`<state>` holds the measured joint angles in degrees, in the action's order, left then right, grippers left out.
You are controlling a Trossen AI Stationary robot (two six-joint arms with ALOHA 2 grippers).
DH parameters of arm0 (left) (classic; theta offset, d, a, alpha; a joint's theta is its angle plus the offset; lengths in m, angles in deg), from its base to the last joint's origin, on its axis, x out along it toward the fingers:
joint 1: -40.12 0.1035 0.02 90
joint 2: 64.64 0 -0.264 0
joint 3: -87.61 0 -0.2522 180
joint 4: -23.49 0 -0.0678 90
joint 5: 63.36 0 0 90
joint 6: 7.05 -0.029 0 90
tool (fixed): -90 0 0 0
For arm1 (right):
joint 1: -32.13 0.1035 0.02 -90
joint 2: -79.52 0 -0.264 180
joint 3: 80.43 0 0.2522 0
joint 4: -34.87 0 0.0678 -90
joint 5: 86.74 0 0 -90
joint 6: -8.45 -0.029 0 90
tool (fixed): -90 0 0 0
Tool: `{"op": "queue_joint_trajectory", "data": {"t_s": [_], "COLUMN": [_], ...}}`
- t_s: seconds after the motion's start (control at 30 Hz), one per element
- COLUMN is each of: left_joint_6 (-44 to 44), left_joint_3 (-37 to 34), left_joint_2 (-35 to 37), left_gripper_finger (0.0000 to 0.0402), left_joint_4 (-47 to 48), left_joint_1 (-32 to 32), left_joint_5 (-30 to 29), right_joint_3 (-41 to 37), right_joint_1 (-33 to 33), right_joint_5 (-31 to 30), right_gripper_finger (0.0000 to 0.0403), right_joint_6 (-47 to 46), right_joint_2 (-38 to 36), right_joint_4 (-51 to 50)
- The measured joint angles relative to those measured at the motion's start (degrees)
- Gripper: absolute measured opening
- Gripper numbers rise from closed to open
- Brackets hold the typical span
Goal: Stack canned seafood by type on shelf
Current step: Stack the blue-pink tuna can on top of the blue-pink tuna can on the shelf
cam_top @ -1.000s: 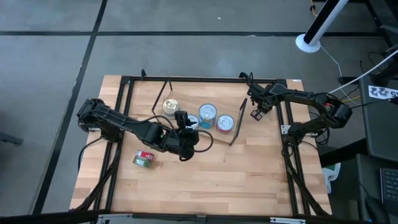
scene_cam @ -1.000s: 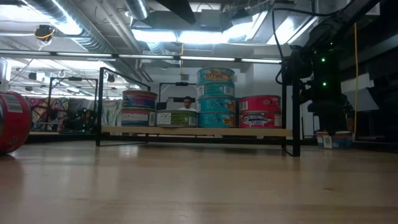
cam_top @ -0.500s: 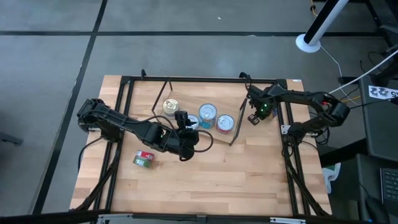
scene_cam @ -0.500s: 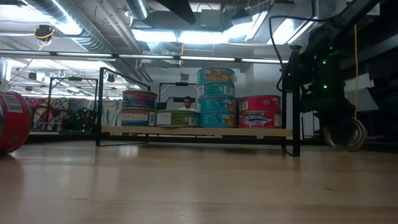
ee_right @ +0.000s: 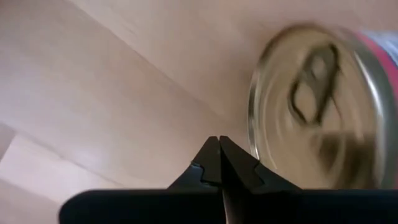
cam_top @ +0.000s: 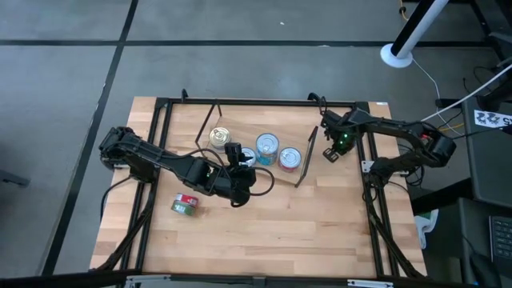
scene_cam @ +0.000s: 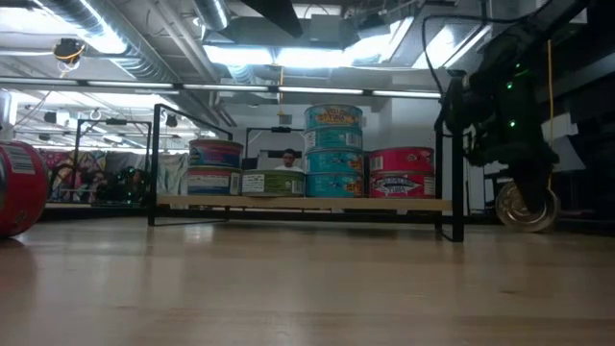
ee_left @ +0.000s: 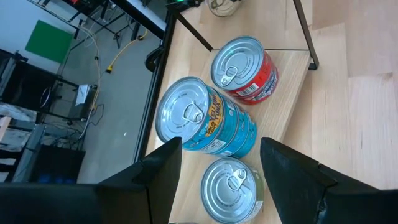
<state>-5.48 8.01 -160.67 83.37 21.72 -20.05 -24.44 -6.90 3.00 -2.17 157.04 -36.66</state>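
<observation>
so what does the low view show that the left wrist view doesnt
Only the low view: a red can on its side at far left, the right gripper beside a can on its edge, and every stack from the side.

Only the left wrist view: the lids, and the left gripper open over the cans.

Both: the shelf with the teal stack and red stack.

Nine tins on the shelf [scene_cam: 288, 204], two tins off it, two robot arms, one person behind
</observation>
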Motion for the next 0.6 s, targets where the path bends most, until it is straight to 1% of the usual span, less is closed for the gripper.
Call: {"op": "queue_joint_trajectory", "data": {"t_s": [0.37, 0.5, 0.6], "left_joint_6": [0.0, 0.0, -0.02], "left_joint_3": [0.0, 0.0, 0.0], "left_joint_2": [0.0, 0.0, 0.0], "left_gripper_finger": [0.0214, 0.0214, 0.0214], "left_joint_4": [-0.01, -0.01, -0.01], "left_joint_1": [0.0, 0.0, 0.0], "left_joint_5": [-0.01, -0.01, 0.01], "right_joint_3": [0.21, 3.38, 7.15], "right_joint_1": [0.0, 0.0, 0.0], "right_joint_5": [-0.14, -0.21, -0.65], "right_gripper_finger": [0.0001, 0.0001, 0.0001], "right_joint_6": [0.6, 0.62, 0.63], "right_joint_2": [-12.73, -15.4, -15.92], "right_joint_4": [-2.18, -2.37, -1.89]}}
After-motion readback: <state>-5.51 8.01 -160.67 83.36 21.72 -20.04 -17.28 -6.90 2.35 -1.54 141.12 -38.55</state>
